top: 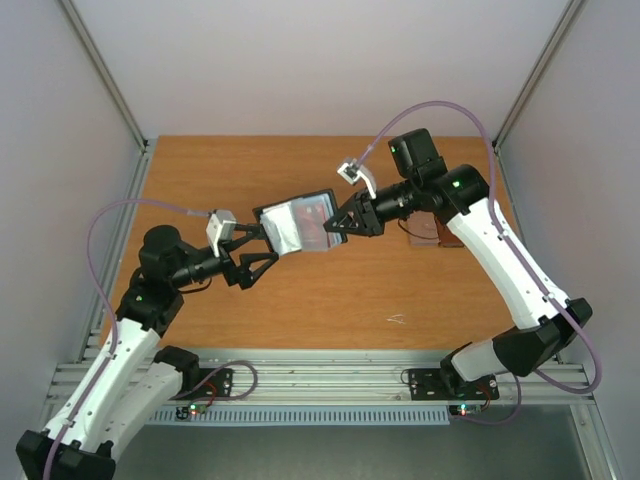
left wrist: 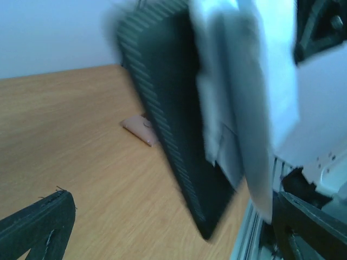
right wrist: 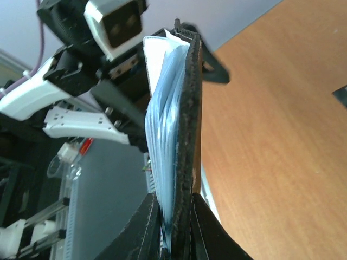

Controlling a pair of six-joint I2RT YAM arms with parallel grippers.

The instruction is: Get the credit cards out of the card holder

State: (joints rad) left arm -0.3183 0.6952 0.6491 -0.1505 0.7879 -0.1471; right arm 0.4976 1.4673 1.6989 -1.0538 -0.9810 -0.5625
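Card holder (top: 297, 224): aloft, right gripper (top: 340, 222) clamped on its edge as brace; left gripper (top: 266, 248) alongside, spread wide.

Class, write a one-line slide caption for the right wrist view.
The right gripper, jaws shut on the card holder, shows it edge-on against the wooden table.
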